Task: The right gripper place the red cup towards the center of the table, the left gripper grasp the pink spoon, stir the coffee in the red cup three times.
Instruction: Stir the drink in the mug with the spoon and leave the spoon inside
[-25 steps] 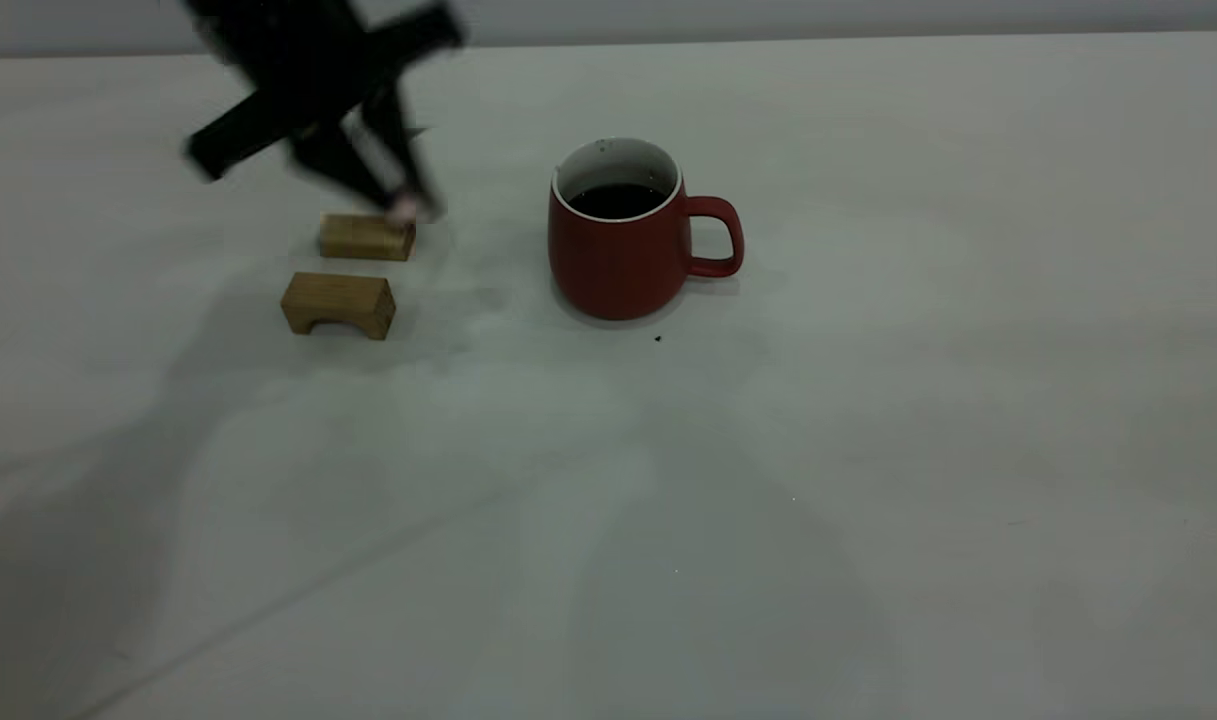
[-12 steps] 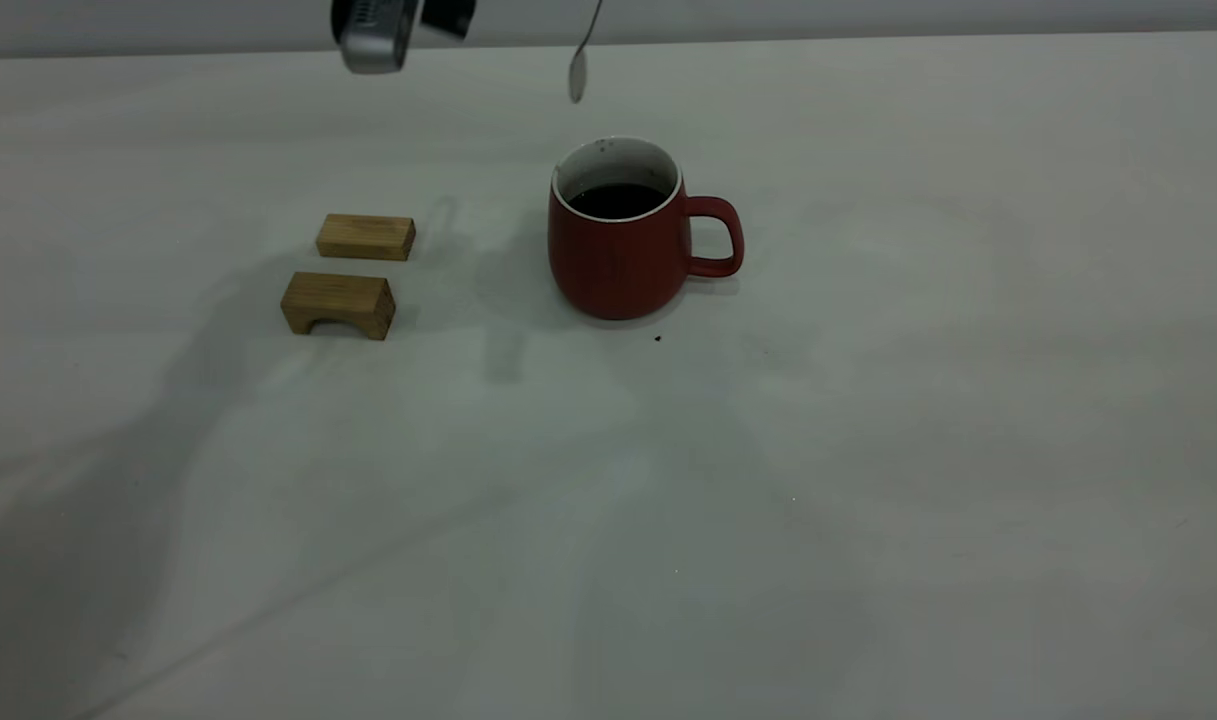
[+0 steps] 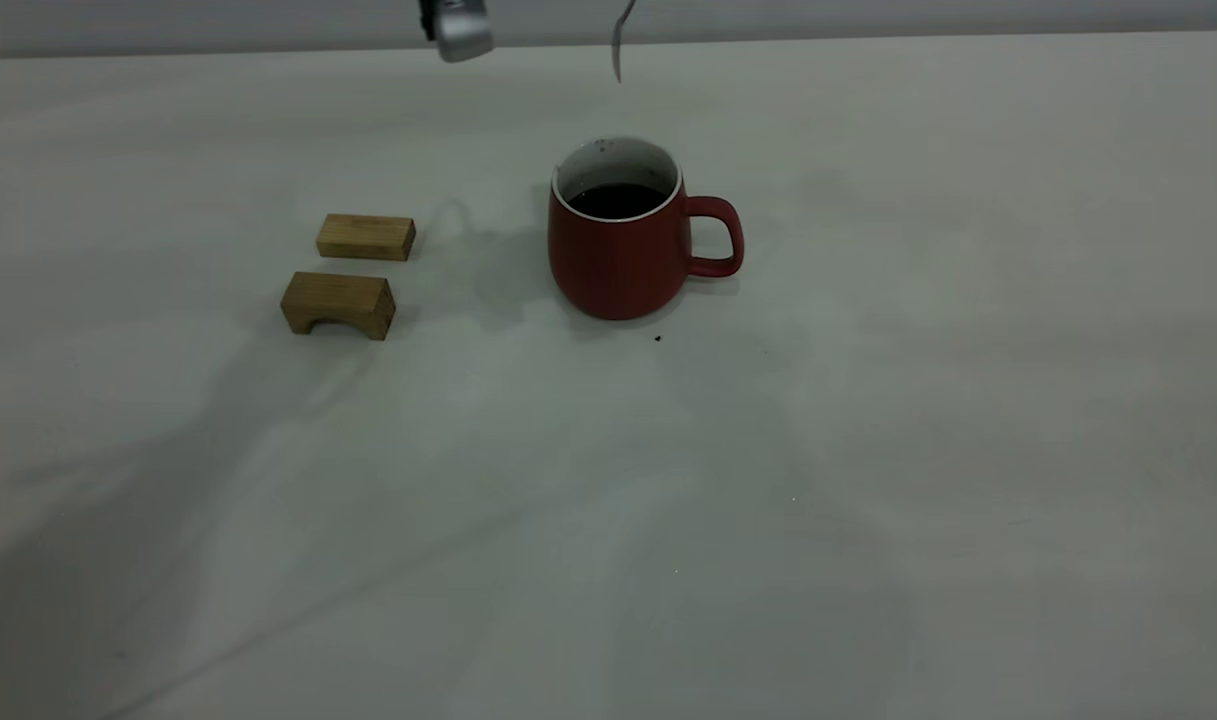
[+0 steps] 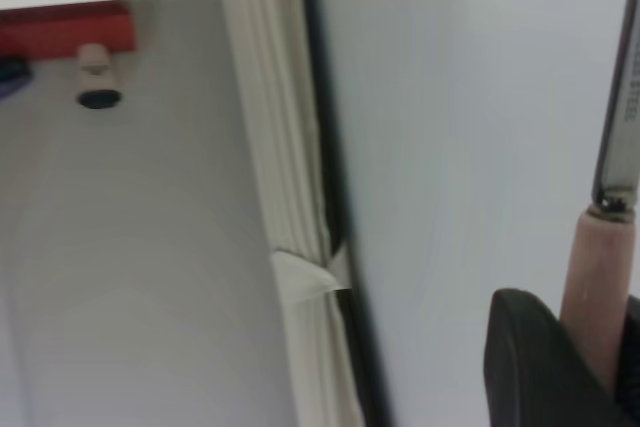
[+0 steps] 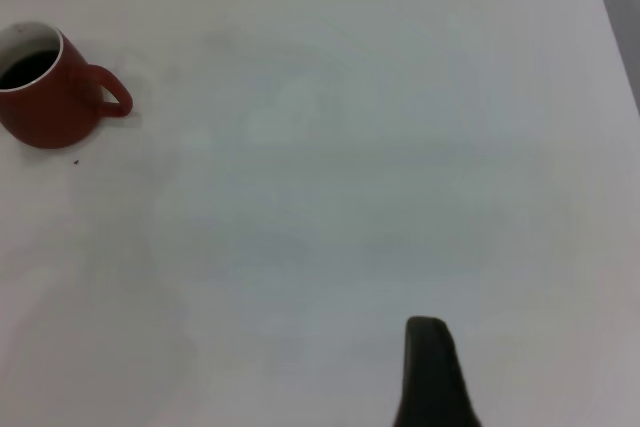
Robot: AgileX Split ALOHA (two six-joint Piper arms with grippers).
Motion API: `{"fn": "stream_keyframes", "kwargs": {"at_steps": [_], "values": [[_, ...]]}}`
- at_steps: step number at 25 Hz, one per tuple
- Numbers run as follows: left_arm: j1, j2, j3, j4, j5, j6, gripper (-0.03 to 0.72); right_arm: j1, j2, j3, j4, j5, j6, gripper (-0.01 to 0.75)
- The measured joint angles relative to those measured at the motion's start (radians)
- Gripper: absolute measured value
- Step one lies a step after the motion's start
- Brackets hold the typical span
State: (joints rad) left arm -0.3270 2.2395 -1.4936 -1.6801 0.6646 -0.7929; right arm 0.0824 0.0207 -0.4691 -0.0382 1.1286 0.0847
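- The red cup [image 3: 618, 240] sits around the middle of the table [image 3: 868, 450] with coffee [image 3: 616, 200] in it, handle pointing away from the two wooden blocks [image 3: 353, 270]. So the placing part looks done to me.
- The left gripper [image 4: 560, 367] is up high, mostly out of the top of the exterior view. Only its silver block [image 3: 460, 30] pokes in.
- On its wrist camera the black fingers [image 4: 530, 357] are pinching the pink spoon [image 4: 600, 277] by the handle, and the metal neck runs straight out past the fingertips.
- From outside, the spoon bowl [image 3: 618, 50] hangs well above the cup, roughly over the far part of the rim. Hard to say if it's truly centred, since there's only this one angle.
- The right gripper [image 5: 432, 377] is parked well away from the cup. One dark finger shows in its own view, and the fingers are spread.
- How I'd do the next bit: line the bowl up over the middle of the opening first, then come straight down so the spoon stays off the rim.
- Dip only the bowl and neck, and keep the fingertips above the rim.
- Stir in small slow circles. Nothing is holding the cup, so a knock on the wall could shift it or slop coffee.
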Motion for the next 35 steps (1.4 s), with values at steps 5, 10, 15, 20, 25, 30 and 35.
{"fn": "stream_keyframes", "kwargs": {"at_steps": [5,10,15,20,25,30,35], "values": [[-0.003,0.032,0.000,-0.043,-0.005,-0.055,0.152,0.000,0.000,0.000,0.000,0.000,0.000,0.555],[-0.003,0.088,0.000,-0.043,-0.002,-0.131,0.152,0.000,0.000,0.000,0.000,0.000,0.000,0.555],[-0.003,0.133,0.000,-0.048,-0.002,-0.145,0.152,0.000,0.000,0.000,0.000,0.000,0.000,0.555],[-0.003,0.217,0.000,-0.050,-0.001,-0.146,0.152,0.000,0.000,0.000,0.000,0.000,0.000,0.555],[-0.001,0.250,0.000,-0.049,0.019,-0.147,0.152,0.000,0.000,0.000,0.000,0.000,0.000,0.555],[0.021,0.250,0.000,-0.053,0.000,-0.147,0.152,0.000,0.000,0.000,0.000,0.000,0.000,0.555],[0.027,0.250,-0.015,-0.062,-0.060,-0.147,0.152,0.000,0.000,0.000,0.000,0.000,0.000,0.555]]}}
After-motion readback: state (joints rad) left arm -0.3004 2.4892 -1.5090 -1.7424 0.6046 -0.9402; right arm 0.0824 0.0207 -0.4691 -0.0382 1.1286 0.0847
